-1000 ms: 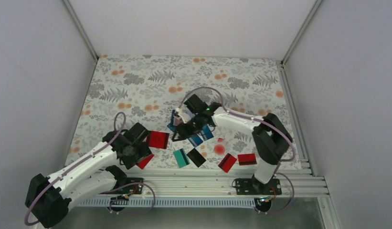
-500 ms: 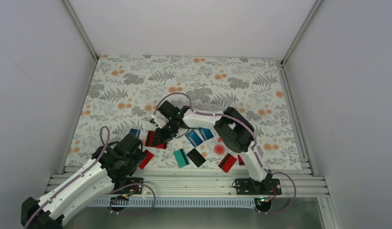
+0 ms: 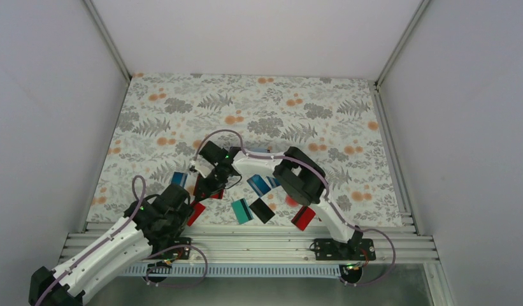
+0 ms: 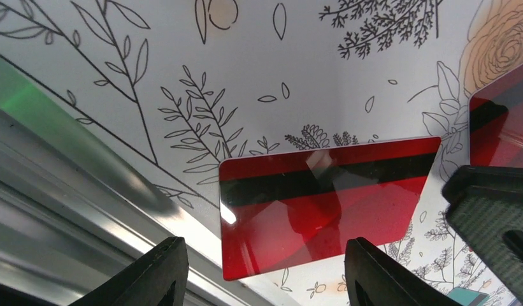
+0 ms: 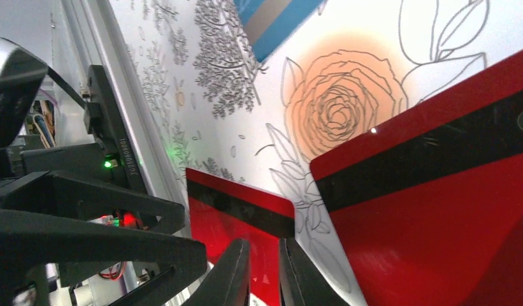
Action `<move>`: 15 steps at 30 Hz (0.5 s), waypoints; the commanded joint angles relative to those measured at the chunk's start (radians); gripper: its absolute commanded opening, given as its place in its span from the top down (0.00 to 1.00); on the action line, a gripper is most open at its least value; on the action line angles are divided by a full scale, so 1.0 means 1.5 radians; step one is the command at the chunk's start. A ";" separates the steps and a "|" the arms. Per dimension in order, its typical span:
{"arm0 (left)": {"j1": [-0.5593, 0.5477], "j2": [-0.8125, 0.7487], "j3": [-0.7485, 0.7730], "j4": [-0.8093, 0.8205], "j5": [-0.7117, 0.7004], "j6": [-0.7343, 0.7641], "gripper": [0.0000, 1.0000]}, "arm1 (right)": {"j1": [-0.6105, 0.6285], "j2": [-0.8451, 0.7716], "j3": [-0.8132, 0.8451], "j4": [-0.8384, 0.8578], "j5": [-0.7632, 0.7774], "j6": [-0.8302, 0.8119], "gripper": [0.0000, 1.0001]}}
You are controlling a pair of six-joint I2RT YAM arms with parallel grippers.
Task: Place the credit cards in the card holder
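My left gripper [image 4: 268, 264] spread over a red striped card [image 4: 322, 204] flat on the floral mat [image 4: 278, 64], my right gripper [image 5: 262, 274] nearly pressed together, nothing visibly pinched, near a second red card [image 5: 450, 210]; can't make out the card holder.

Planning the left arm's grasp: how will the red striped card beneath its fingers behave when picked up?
The red card looks thin and glossy, with glare on it: probably light and slippery. It lies flat on the floral cloth, so it may slide rather than lift when pushed. Its straight edges suggest it is fairly stiff.
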 commanded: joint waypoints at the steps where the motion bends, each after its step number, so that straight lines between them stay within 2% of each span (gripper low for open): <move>1: -0.001 -0.015 -0.018 0.034 0.000 -0.028 0.38 | 0.009 0.030 0.017 -0.010 -0.006 -0.017 0.87; 15: -0.001 -0.047 -0.078 0.077 -0.008 -0.041 0.38 | 0.009 0.068 0.017 -0.031 -0.013 -0.044 0.87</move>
